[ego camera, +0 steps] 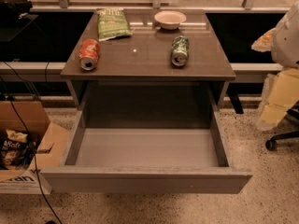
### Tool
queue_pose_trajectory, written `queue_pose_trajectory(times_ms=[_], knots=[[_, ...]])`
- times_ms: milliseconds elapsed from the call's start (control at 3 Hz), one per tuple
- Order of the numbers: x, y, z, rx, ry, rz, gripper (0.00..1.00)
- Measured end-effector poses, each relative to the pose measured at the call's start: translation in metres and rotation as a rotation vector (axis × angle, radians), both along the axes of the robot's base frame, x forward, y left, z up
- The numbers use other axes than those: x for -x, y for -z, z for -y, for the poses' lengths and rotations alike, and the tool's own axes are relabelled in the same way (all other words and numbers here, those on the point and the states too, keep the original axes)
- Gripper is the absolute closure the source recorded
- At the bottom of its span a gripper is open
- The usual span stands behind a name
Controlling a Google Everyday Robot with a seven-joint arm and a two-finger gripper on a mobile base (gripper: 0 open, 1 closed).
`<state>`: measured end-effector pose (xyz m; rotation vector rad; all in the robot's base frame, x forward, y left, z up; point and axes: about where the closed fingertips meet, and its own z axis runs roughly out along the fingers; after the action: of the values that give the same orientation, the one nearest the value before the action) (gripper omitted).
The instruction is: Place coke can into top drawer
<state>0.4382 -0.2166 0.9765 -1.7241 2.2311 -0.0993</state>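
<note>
The coke can (pixel 88 54) is red-orange and lies on its side at the left of the cabinet top, its silver top facing me. The top drawer (pixel 145 180) is pulled fully out below, and its smooth grey interior holds nothing. My gripper (pixel 276 97) shows as white and cream parts at the right edge of the view. It is well to the right of the cabinet, far from the can, and holds nothing that I can see.
A green can (pixel 180 50) lies on its side at the right of the cabinet top (pixel 135 62). A green chip bag (pixel 113 24) and a white bowl (pixel 170 19) sit at its back. A cardboard box (pixel 23 143) with snack bags and cables is on the floor at left. A chair base (pixel 280 139) is at right.
</note>
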Motion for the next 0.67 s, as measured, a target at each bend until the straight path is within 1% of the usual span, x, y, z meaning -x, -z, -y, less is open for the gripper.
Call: queue_pose_trajectory(times_ms=[333, 667], knots=[[0.0, 0.0, 0.0, 0.0, 0.0, 0.0, 0.0], [-0.002, 0.001, -0.011, -0.08, -0.007, 0.015, 0.0]])
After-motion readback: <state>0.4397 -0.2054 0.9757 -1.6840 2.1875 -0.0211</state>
